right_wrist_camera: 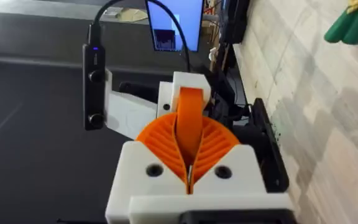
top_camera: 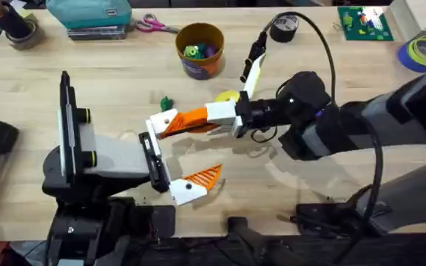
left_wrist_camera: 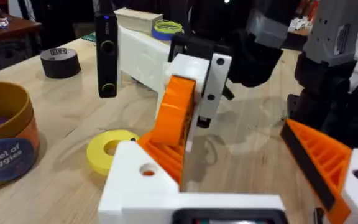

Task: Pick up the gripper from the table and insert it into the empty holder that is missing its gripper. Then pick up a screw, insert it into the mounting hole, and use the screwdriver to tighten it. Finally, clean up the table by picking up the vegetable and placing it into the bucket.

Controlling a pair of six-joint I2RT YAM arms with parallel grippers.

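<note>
Spread wide over the worktop's near edge, the left gripper (top_camera: 172, 157) presents its bare holder (top_camera: 156, 125), while the right gripper (top_camera: 202, 118) pinches the loose orange gripper (top_camera: 174, 125) against it, apparently for seating.

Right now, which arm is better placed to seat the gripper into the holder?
Right. The right gripper is shut on the gripper, already at the holder; the left gripper is open, only presenting it.

Matt pale wood table (top_camera: 361, 66); ribbed orange plastic gripper (right_wrist_camera: 190, 121); smooth white plastic holder (left_wrist_camera: 135, 180).
</note>
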